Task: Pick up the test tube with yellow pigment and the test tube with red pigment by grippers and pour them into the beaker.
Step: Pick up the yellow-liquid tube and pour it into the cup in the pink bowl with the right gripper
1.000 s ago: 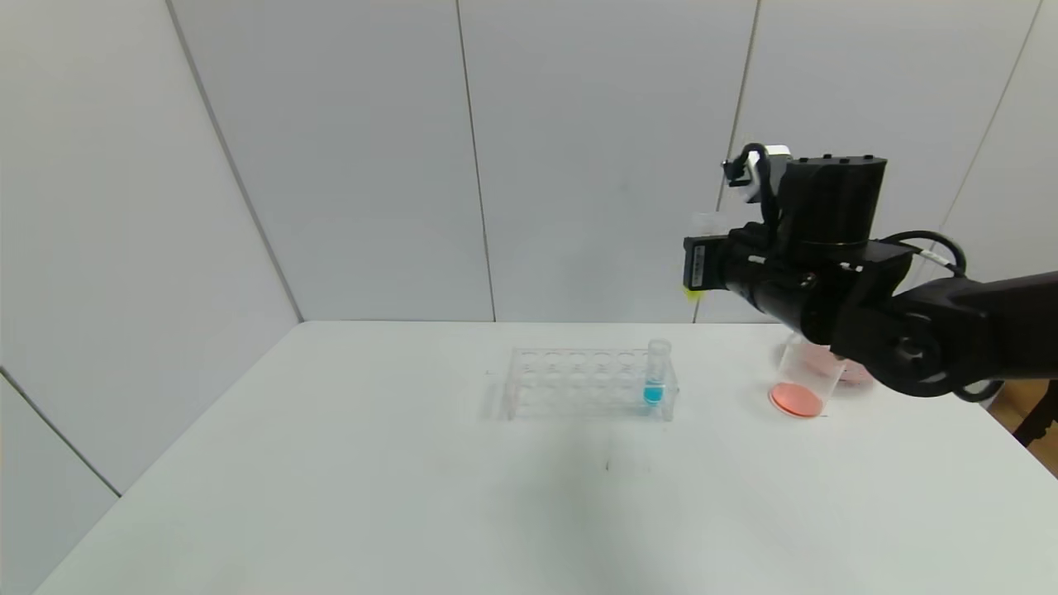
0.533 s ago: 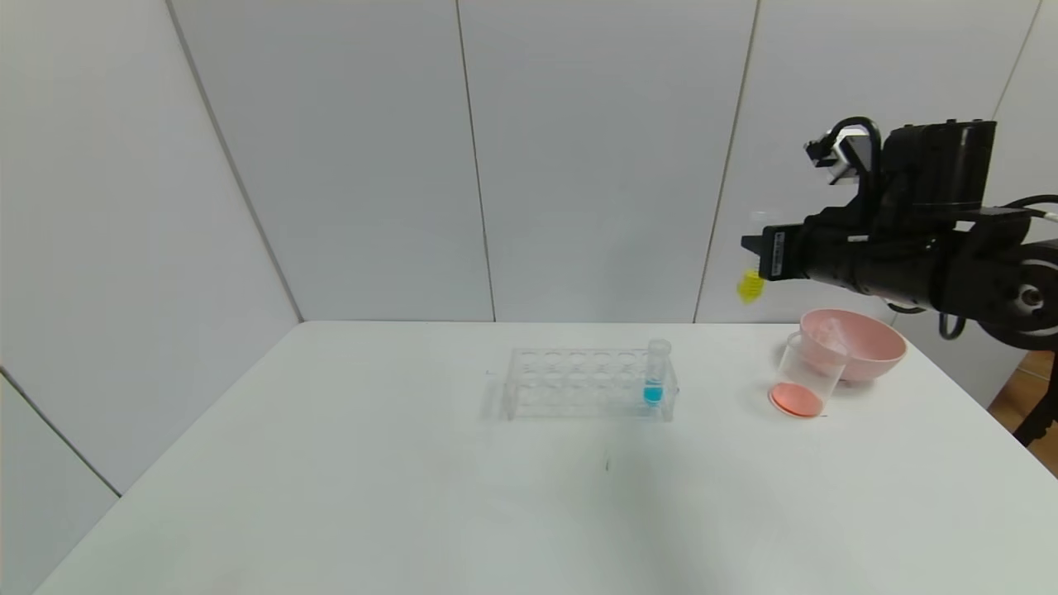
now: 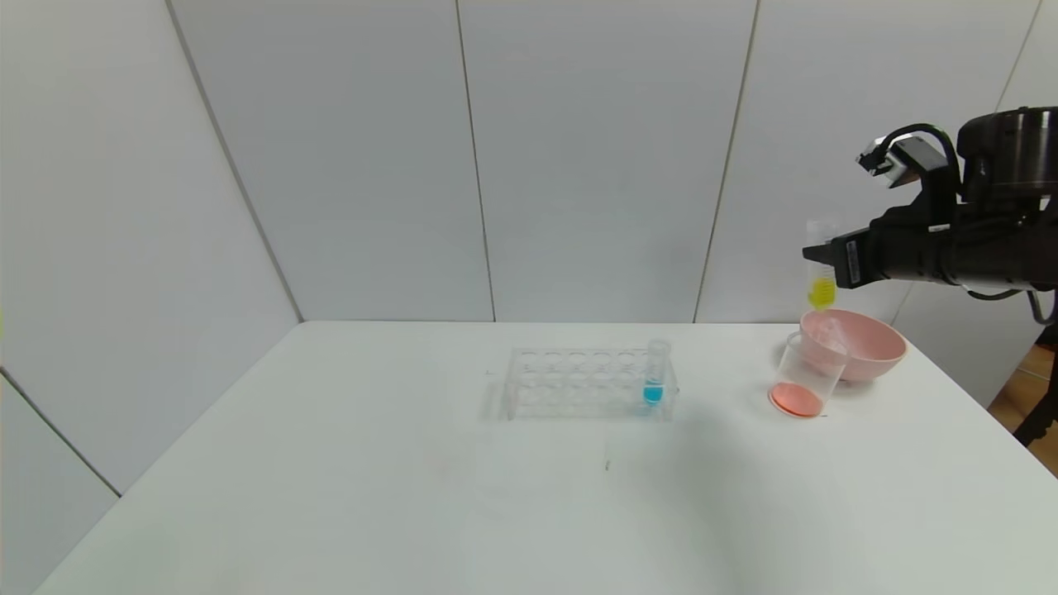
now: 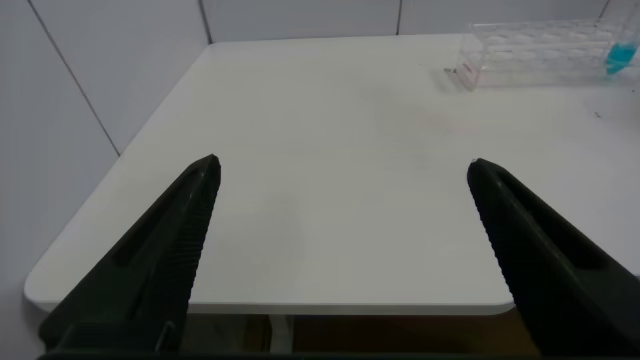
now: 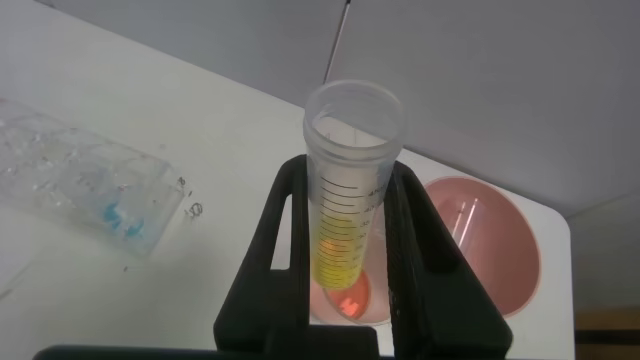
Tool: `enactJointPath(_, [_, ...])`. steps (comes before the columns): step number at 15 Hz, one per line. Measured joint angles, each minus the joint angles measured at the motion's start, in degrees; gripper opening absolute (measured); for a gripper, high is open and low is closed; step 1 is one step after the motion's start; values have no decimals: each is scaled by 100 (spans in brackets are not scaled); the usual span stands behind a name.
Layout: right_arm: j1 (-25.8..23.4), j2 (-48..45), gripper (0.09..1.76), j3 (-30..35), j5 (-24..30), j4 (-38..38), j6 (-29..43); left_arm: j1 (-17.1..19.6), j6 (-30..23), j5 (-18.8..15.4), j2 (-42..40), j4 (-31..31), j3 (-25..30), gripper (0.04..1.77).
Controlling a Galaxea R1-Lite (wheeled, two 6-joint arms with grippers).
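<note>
**Yellow tube held above the beaker, upright, pour not begun**

I have the right gripper (image 3: 826, 254) clenched on the test tube with yellow pigment (image 3: 822, 263), a clear graduated plastic tube with a little yellow liquid at its rounded bottom. Head view puts it high at the table's right side, above the pink bowl (image 3: 868, 345) and the beaker (image 3: 808, 373). The right wrist view shows both fingers pressed against the tube's sides, mouth up. I judge upright carriage is deliberate: nothing spills until I tip.

The beaker, a small clear straight-sided cup, stands just in front of the bowl and already holds a red-orange layer at its bottom. A clear tube-like item lies in the bowl; I cannot tell if it is the test tube with red pigment.

The clear plastic tube rack (image 3: 588, 383) sits mid-table, well apart from the beaker, with one blue-liquid tube (image 3: 655, 373) in its right end.

The left gripper (image 4: 340, 250) is parked off the near-left table corner, fingers spread wide, holding nothing.

My judgement: next comes lining the tube mouth over the beaker rim, then rolling the wrist. Risk is pouring into the bowl instead, as they stand so close.
</note>
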Motion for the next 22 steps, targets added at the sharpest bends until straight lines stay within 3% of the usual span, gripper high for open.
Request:
enactJointPath(3, [-166, 93, 50, -196, 12, 297, -512, 0, 0, 0, 0, 0, 0, 176])
enactJointPath(8, [-413, 241, 50, -803, 15, 1715, -1225, 0, -2, 0, 0, 0, 0, 176])
enactJointPath(15, [-738, 749, 50, -2594, 12, 4085, -2178, 0, -2, 0, 0, 0, 0, 176])
enactJointPath(18, [-791, 1034, 50, -3063, 11, 4381, -2636, 0, 0, 0, 0, 2, 0, 176])
enactJointPath(22, [-812, 1265, 50, -3182, -54, 4602, -3293, 0, -2, 0, 0, 0, 0, 176])
